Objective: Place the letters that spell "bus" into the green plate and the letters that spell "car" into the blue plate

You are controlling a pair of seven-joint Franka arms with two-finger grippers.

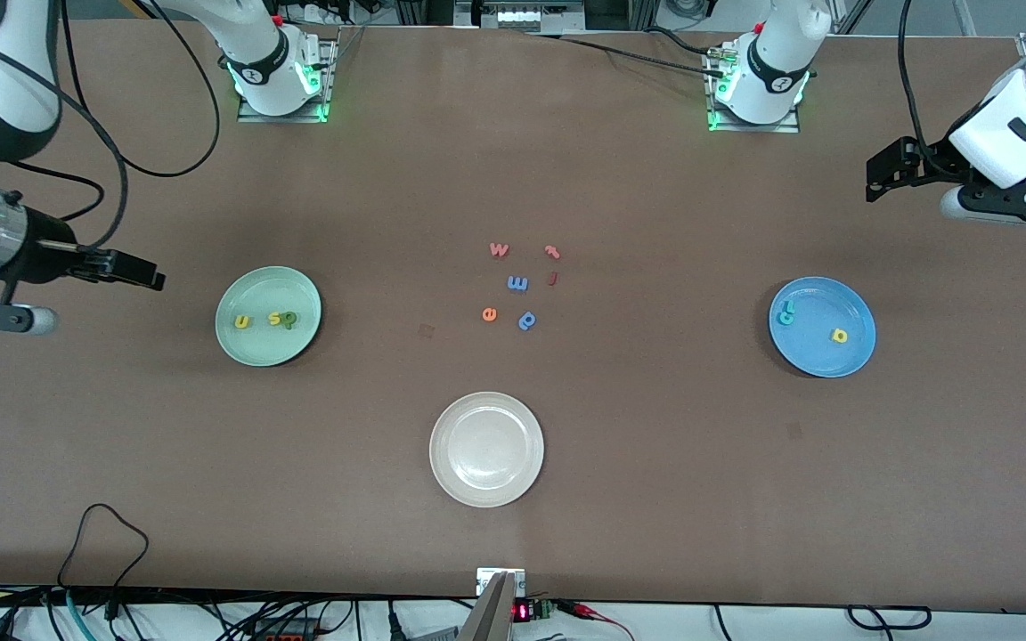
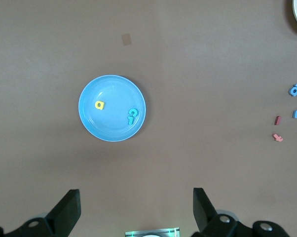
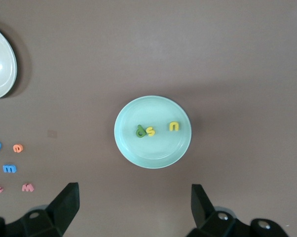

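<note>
- green plate (image 1: 250, 352) sits toward the right arm's end of the table. inside it: yellow-orange u (image 1: 242, 321), then yellow s (image 1: 275, 318) touching the green b (image 1: 289, 319), which reads like a p.
- right wrist view shows the same 3 in a row, b and s touching, u a bit apart.
- blue plate (image 1: 838, 356) sits toward the left arm's end. in it: teal c (image 1: 785, 317) and teal r (image 1: 790, 305) right up against each other near the rim, yellow a (image 1: 840, 335) apart from them, closer to the middle.
- left wrist view: the 2 teal ones look overlapped, can't tell which lies on top.
- right gripper (image 1: 152, 278) is up in the air over bare table past the green plate, at the right arm's end; fingers spread wide, nothing between them.
- left gripper (image 1: 874, 182) hangs over bare table at the left arm's end, off the blue plate; fingers spread wide too, holding nothing.
- white plate (image 1: 455, 476) sits mid-table, nearer the front camera than both coloured plates.
- leftover letters cluster mid-table btwn the 2 coloured plates: pink w (image 1: 499, 249), pink-red t (image 1: 552, 252), blue m (image 1: 517, 283), small red piece (image 1: 553, 279), orange e (image 1: 489, 313), blue p-like letter (image 1: 527, 320).
- e and blue p-like letter lie nearest the white plate; w and t farthest from the front camera.
</note>
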